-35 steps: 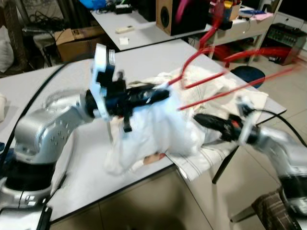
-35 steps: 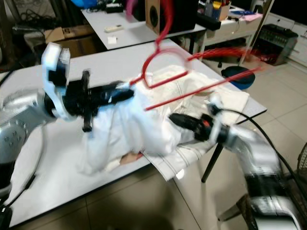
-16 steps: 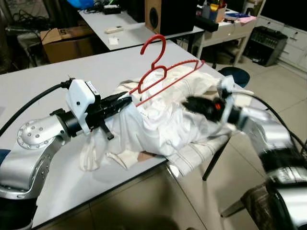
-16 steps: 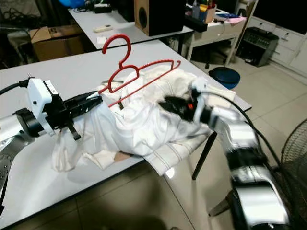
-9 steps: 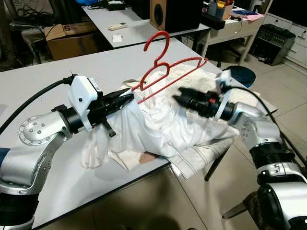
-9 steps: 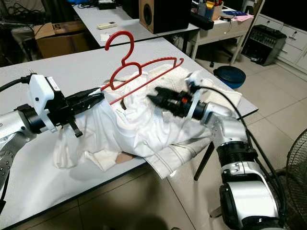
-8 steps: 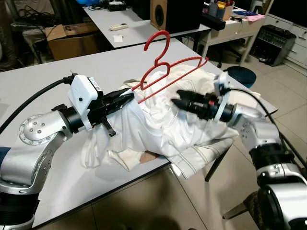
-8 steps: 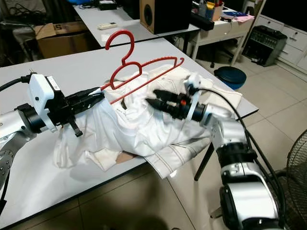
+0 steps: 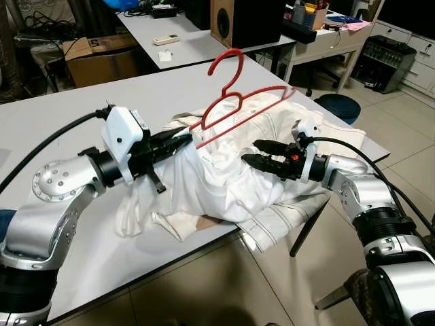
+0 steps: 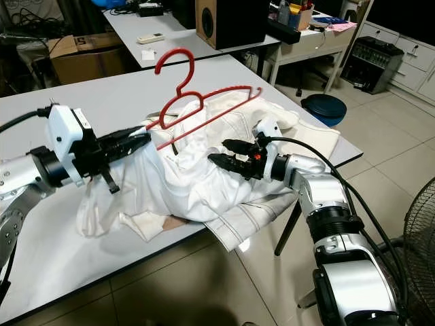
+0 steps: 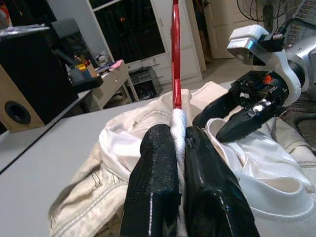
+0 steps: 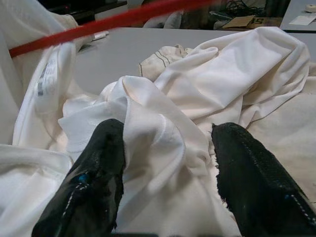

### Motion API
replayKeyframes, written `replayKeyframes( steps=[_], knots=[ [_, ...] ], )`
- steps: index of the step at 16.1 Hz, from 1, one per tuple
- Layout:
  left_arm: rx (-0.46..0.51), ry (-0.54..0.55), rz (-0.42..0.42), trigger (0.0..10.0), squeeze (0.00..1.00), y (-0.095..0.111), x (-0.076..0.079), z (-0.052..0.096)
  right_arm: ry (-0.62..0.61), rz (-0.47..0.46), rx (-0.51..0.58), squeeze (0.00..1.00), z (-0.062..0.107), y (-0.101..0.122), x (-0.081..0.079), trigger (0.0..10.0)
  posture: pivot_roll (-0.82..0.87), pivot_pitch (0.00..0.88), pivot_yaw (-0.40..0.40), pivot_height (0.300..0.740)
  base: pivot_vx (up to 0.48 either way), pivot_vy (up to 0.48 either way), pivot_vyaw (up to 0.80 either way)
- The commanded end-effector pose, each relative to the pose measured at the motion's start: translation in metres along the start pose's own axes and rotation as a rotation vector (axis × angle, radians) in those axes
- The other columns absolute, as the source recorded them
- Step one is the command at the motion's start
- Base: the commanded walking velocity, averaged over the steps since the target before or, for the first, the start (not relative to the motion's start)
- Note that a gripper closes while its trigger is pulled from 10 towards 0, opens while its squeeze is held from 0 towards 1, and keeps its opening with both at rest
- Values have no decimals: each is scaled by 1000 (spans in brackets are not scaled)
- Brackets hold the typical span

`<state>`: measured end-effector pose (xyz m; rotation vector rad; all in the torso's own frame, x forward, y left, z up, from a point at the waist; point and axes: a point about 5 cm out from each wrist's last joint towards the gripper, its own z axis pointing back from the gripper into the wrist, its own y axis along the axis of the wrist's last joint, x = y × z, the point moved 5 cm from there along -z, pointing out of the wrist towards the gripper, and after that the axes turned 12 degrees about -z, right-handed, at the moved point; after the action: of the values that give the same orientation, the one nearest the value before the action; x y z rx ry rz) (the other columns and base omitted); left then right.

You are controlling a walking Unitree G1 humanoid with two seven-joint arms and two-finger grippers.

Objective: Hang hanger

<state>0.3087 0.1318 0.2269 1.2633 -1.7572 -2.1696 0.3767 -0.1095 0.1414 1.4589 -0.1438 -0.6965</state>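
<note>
A red wire hanger [image 9: 230, 97] stands tilted above a heap of white clothing [image 9: 224, 183] on the grey table [image 9: 81, 102], hook uppermost. My left gripper [image 9: 183, 138] is shut on one end of the hanger together with a fold of white cloth; the left wrist view shows the red wire [image 11: 175, 59] rising from between the closed fingers [image 11: 158, 163]. My right gripper [image 9: 250, 151] is open, low over the middle of the clothing. In the right wrist view a bunched white fold [image 12: 163, 133] lies between its two fingers [image 12: 98, 173].
A cream striped garment [image 9: 279, 217] hangs over the table's near right edge. Behind stands a second table with a speaker [image 9: 238, 20], and a cardboard box [image 9: 102, 58]. A blue stool [image 9: 340, 105] and a floor fan [image 10: 425, 231] stand to the right on the tiled floor.
My right gripper has reached leftward over the clothing, its fingers now astride a white fold. The left gripper has kept its hold on the hanger.
</note>
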Motion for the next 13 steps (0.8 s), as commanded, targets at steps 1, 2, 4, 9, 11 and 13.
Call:
replayKeyframes(
  steps=[1, 2, 4, 9, 11, 13],
  knots=[
    [2, -6, -18, 0, 0, 1, -1, -1, 13, 5, 17, 0, 1, 1, -1, 0, -40, 0, 28, 740, 0, 0, 0],
    [1, -8, -20, 0, 0, 1, -1, -2, 17, 8, 18, 0, 2, 0, -1, 0, -40, 0, 28, 740, 0, 0, 0],
    [-3, -9, -23, 0, 0, 0, -1, -1, 25, 13, 12, 0, 3, -1, -2, 0, -39, 0, 27, 740, 0, 0, 0],
    [-23, 1, -40, 0, 0, -3, -7, 2, -15, 25, -22, 0, 8, -8, 4, 0, -36, 0, 29, 740, 0, 0, 0],
    [-28, 0, -42, 0, 0, -4, -7, 3, -35, 26, -28, 0, 11, -12, 8, 0, -36, 0, 29, 740, 0, 0, 0],
    [-31, -3, -44, 0, 0, -5, -7, 3, -46, 25, -28, 0, 13, -12, 9, 0, -36, 0, 30, 740, 0, 0, 0]
  ],
)
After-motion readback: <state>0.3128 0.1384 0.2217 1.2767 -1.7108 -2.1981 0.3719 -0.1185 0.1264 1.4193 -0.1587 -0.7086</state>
